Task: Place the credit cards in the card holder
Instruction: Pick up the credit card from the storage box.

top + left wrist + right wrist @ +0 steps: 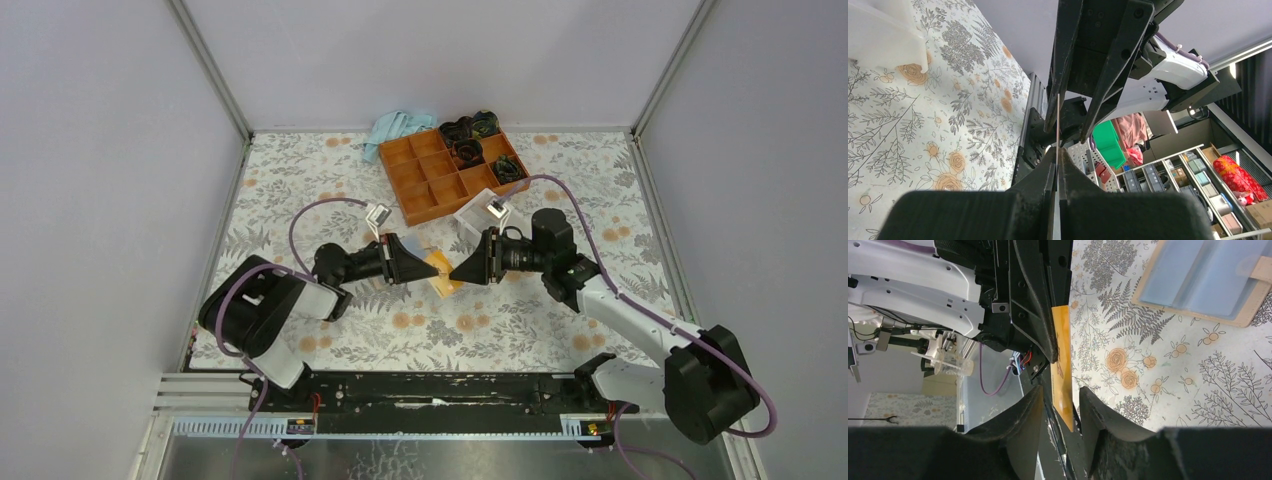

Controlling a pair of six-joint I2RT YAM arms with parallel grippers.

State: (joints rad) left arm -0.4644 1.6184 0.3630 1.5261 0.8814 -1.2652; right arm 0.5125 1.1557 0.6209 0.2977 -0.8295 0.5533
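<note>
2 arms reach inward, tips facing; left gripper (430, 263) clamped tight, right gripper (456, 271) jaws parted.

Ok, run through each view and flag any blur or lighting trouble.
Top external: even soft light, sharp throughout. Left wrist: the left gripper's fingers are a dark blur up close. Right wrist: the right gripper's fingers blur too, but the orange card reads sharp.

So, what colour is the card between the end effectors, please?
Orange card, clearest in the right wrist view.
</note>
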